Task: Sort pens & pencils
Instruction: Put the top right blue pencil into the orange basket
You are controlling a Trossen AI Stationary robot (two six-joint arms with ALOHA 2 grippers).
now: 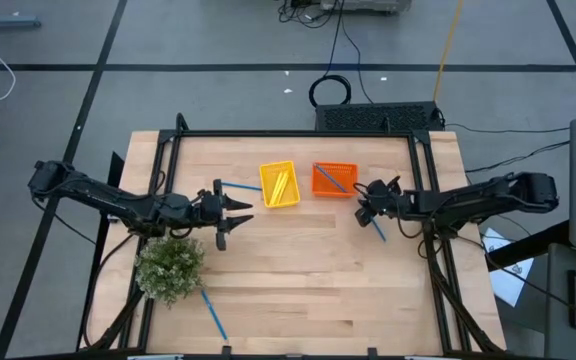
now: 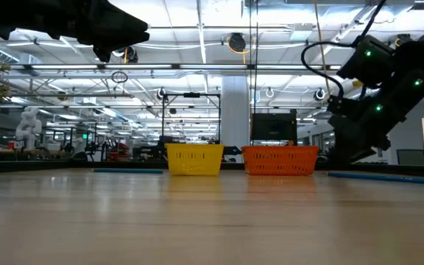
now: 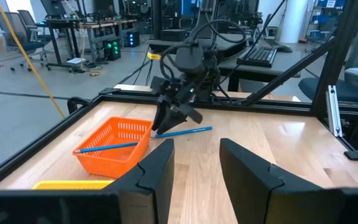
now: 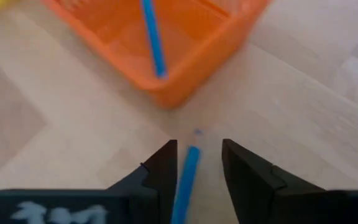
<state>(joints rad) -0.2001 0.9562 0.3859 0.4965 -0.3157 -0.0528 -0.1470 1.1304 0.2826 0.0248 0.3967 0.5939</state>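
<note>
An orange tray (image 1: pixel 334 179) holds one blue pen (image 4: pixel 153 37). Left of it stands a yellow tray (image 1: pixel 279 185) with thin yellow pencils (image 1: pixel 281 183) faintly visible inside. My right gripper (image 4: pixel 197 165) is open, tilted down just right of the orange tray. Its fingers stand on either side of the far end of a blue pen (image 4: pixel 185 177), which lies flat on the table (image 1: pixel 377 229). My left gripper (image 3: pixel 194 168) hangs open and empty above the table, left of the yellow tray (image 1: pixel 236 211). Two more pens lie loose on the table (image 1: pixel 238 186) (image 1: pixel 213 313).
A small green plant (image 1: pixel 171 267) stands at the near left, beside my left arm. A black frame (image 1: pixel 298 133) runs along the table's far edge and sides. Bare wood spreads across the near middle (image 1: pixel 308 290).
</note>
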